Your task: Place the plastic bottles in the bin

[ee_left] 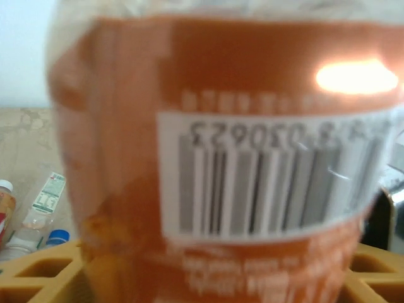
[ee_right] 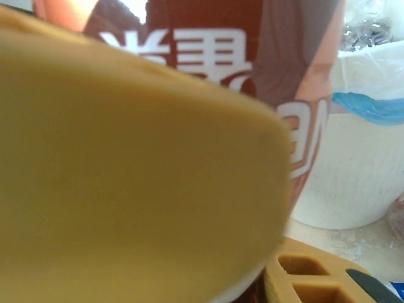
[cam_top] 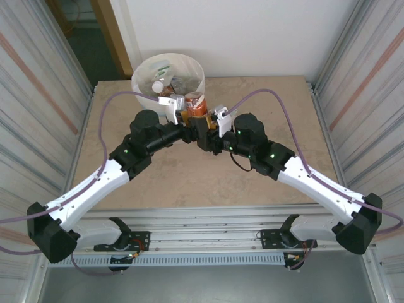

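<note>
A plastic bottle (cam_top: 195, 101) with an orange label is held upside down in the air just in front of the bin (cam_top: 189, 68), a cream-white bucket with several bottles (cam_top: 158, 85) inside. My right gripper (cam_top: 207, 120) is shut on this bottle from the right; one yellow finger (ee_right: 126, 164) covers most of the right wrist view, with the bottle (ee_right: 214, 57) behind it. My left gripper (cam_top: 181, 113) reaches in from the left. Its fingertips (ee_left: 44, 271) flank the barcode side of the bottle (ee_left: 221, 95), and contact is hidden. The bin (ee_right: 353, 170) with blue tape stands left of and behind the bottle.
Two more bottles lie on the table at the left edge of the left wrist view: one with a white cap (ee_left: 5, 211) and a clear one with a blue cap (ee_left: 44, 224). Corrugated metal walls (cam_top: 38, 95) close in both sides of the table (cam_top: 189, 183).
</note>
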### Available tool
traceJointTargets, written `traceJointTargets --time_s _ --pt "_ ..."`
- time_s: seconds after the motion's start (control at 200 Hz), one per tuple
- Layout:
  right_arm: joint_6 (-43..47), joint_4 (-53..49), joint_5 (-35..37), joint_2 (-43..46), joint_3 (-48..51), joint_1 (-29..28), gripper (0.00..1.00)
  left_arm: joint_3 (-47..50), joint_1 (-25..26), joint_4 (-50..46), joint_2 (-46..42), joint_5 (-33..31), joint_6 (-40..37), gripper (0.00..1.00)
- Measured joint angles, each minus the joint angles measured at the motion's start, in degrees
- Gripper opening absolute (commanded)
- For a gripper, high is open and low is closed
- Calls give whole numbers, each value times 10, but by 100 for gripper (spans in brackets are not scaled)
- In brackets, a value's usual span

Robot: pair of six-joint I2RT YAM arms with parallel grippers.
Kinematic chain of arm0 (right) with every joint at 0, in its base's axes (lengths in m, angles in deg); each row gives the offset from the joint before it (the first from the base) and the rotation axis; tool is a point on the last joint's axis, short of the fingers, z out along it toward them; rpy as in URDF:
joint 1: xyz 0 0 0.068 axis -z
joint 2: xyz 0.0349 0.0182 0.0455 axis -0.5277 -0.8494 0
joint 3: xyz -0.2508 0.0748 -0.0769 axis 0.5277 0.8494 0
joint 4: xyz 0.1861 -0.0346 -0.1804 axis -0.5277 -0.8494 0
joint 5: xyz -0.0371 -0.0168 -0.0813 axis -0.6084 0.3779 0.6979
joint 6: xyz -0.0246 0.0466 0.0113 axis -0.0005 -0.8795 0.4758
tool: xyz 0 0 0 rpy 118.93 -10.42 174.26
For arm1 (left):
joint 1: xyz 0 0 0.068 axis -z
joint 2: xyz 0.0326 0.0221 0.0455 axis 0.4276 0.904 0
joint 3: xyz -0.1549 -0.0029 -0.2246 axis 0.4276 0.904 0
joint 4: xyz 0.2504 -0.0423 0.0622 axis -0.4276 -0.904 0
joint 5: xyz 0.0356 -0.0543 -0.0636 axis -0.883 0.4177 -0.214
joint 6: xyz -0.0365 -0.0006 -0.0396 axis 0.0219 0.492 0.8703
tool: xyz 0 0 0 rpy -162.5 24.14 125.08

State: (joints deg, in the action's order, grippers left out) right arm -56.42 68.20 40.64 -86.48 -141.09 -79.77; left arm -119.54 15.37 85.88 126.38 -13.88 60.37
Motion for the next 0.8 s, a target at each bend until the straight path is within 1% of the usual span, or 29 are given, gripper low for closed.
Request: traceJointTargets --time_s 0.065,0.155,0.291,0.346,0.406,0.446,0.486,0.601,0.631,0.796 --pt "0 0 4 -4 -3 -1 32 0 1 2 0 -2 2 46" --pt "2 1 5 -6 -4 -2 38 0 -1 3 0 -5 5 32" --pt "7 0 10 -6 -5 -4 54 0 -1 5 0 -5 5 22" --pt "12 -2 15 -6 -5 -7 64 -1 -1 3 0 -7 3 20" --pt "20 -5 21 -5 -5 -9 71 -6 -1 -4 0 -8 -2 19" --pt "23 -6 26 -4 -5 -9 76 -13 -1 -14 2 -11 -8 17" --pt "26 -7 34 -1 -5 -9 83 -24 -1 -27 4 -17 -18 16" --pt "34 -11 59 19 -5 -10 100 -73 -8 -76 18 -32 -48 16" --pt "34 -12 67 26 -5 -10 98 -90 -14 -91 23 -34 -57 16" --pt "34 -16 113 71 5 -10 98 -211 -62 -179 72 -55 -111 16"
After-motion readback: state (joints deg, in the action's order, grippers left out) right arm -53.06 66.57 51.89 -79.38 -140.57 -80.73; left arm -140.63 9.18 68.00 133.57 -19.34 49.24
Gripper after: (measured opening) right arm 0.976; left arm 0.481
